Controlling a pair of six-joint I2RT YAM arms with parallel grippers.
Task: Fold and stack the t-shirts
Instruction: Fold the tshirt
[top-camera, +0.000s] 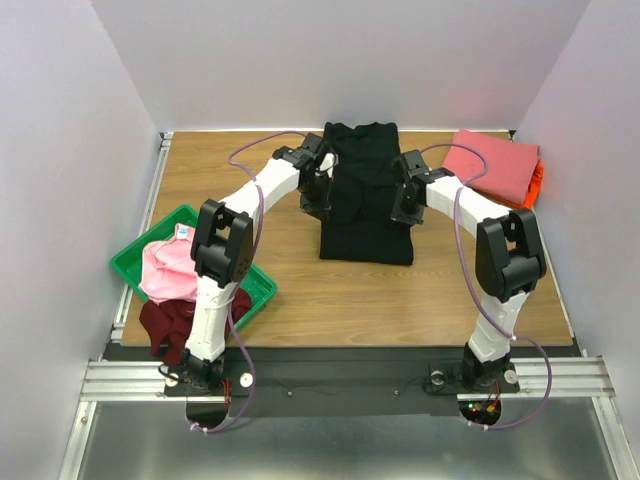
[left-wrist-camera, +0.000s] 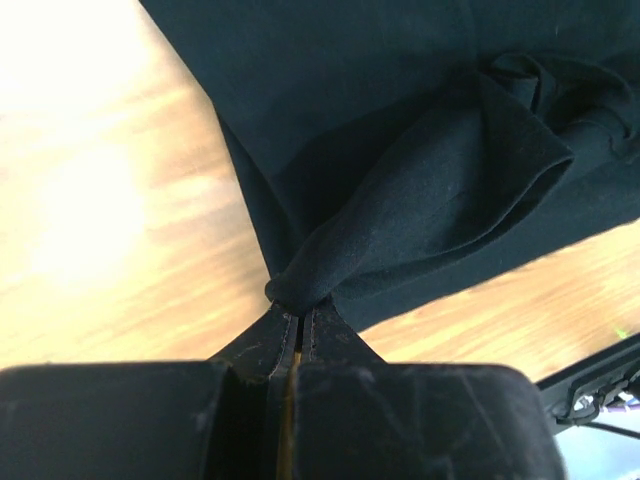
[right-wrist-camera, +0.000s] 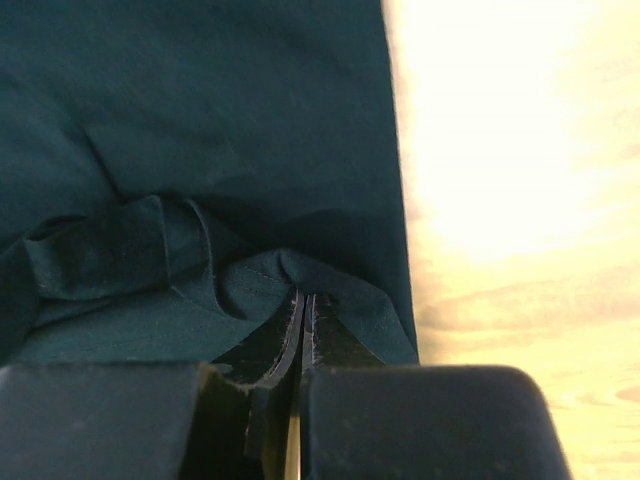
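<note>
At left of tabletop (top-camera: 330, 300), green tray (top-camera: 128, 264) holding pink t-shirt (top-camera: 165, 268), maroon t-shirt (top-camera: 168, 320) over its near rim, left end effector (left-wrist-camera: 290, 310) and right end effector (right-wrist-camera: 302, 300) clamped on black t-shirt (top-camera: 365, 200)

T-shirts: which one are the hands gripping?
The large black cloth t-shirt at centre, pinched by left hand and right hand; the coral-pink t-shirt, light pink t-shirt and maroon t-shirt lie untouched.
</note>
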